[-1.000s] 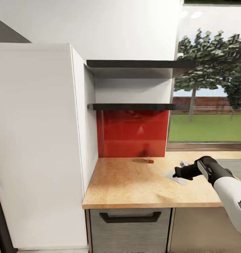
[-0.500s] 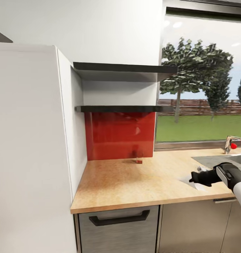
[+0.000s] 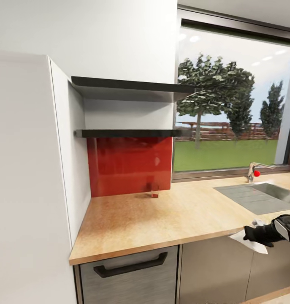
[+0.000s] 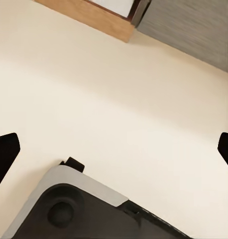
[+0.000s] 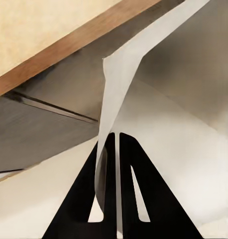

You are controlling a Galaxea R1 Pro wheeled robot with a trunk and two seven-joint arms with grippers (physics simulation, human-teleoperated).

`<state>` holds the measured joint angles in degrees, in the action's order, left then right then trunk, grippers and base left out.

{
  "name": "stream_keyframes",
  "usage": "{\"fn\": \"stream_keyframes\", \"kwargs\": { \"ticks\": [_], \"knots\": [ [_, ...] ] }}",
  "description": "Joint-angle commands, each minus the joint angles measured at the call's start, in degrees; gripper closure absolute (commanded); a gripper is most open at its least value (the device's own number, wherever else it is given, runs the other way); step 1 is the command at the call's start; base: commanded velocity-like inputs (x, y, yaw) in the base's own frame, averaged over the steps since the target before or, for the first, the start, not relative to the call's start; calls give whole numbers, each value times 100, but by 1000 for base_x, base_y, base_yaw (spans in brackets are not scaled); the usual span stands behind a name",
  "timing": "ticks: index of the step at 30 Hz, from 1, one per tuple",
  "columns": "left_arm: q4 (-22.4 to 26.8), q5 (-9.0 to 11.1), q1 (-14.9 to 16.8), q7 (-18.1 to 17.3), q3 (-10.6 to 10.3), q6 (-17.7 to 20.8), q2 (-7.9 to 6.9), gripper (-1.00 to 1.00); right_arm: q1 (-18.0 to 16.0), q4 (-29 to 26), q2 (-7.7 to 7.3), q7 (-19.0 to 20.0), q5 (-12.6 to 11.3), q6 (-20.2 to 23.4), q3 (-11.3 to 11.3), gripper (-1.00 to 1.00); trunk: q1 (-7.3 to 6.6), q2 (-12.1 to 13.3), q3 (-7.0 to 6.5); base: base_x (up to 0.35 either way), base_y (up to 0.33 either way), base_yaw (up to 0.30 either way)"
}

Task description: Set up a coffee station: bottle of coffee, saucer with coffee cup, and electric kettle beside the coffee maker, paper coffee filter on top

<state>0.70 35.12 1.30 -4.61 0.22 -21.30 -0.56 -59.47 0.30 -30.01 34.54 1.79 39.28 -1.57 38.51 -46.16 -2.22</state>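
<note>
My right gripper (image 3: 249, 234) hangs just off the counter's front edge at the lower right, shut on a white paper coffee filter (image 3: 251, 245). In the right wrist view the two dark fingers (image 5: 106, 164) pinch the thin filter sheet (image 5: 125, 74), which stands up in front of the wooden counter edge (image 5: 69, 42). My left gripper (image 4: 114, 152) is open, its fingertips far apart over pale floor, above the robot's grey base (image 4: 79, 204). The coffee maker, kettle, cup and saucer are out of view.
A wooden countertop (image 3: 161, 215) runs under two dark shelves (image 3: 128, 86) and a red backsplash (image 3: 128, 164). A small clear item with a red base (image 3: 153, 190) stands by the backsplash. Sink (image 3: 263, 196) and faucet (image 3: 256, 168) lie right. A white tall cabinet (image 3: 26, 177) stands left.
The head view has swung to the right, so shelves and counter slid left and the sink came into sight. My right gripper, still holding the filter, now sits lower, past the counter's front edge.
</note>
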Motion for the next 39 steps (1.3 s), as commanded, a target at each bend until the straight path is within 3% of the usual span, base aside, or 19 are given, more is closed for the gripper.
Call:
{"fn": "stream_keyframes", "kwargs": {
  "ticks": [1, 4, 9, 11, 14, 20, 24, 29, 30, 32, 33, 39],
  "knots": [
    [-9, 56, 2, -48, -5, -20, -6, -100, 8, 62, -20, -136, 3, -40, -17, 100, 1, -2, -7, 0, 0, -220],
    [-12, 86, 2, -48, -10, -28, -46, -100, 111, 139, -84, -522, 3, -237, -13, 100, 1, -2, -25, 0, 0, -190],
    [-23, 126, 2, -48, -8, -32, -157, -100, 451, 174, -388, -880, -7, -809, -11, 100, 1, -2, -34, 0, 0, -50],
    [-23, 128, 2, -48, -6, -32, -179, -100, 873, 179, -604, -968, -9, -1346, -11, 100, 1, -2, -34, 0, 0, -12],
    [-25, 130, 2, -48, -5, -32, -186, -100, 1426, 180, -748, -1068, -10, -1864, -10, 100, 1, -2, -35, 0, 0, -4],
    [-26, 136, 2, -48, 2, -32, -191, -100, 2316, 184, -736, -1172, -5, -2515, -10, 100, 1, -2, -35, 0, 0, -1],
    [-23, 140, 2, -48, 14, -32, -192, -100, 2803, 183, -462, -1257, -4, -2825, -10, 100, 1, -2, -35, 0, 0, 0],
    [-18, 109, 2, -42, 25, -32, -163, -100, 3226, 181, 244, -1501, -2, -2944, -10, 100, 1, -2, -10, 0, 0, -63],
    [-16, 107, 2, -31, 26, -32, -162, -100, 3239, 181, 315, -1545, -3, -2956, -10, 100, 1, -2, -3, 0, 0, -106],
    [-10, 107, 2, 28, 42, -27, -161, -100, 3280, 181, 751, -2056, -3, -3125, -10, 100, 1, -2, 14, 0, 0, -105],
    [-9, 96, 2, 32, 40, -25, -159, -100, 3288, 181, 866, -2214, 0, -3174, -10, 100, 1, -2, 23, 0, 0, -98],
    [-8, 45, 2, 32, 3, -32, -148, -100, 3685, 181, 1291, -2726, 66, -3886, -10, 100, 1, -2, 77, 0, 0, -78]
  ]
}}
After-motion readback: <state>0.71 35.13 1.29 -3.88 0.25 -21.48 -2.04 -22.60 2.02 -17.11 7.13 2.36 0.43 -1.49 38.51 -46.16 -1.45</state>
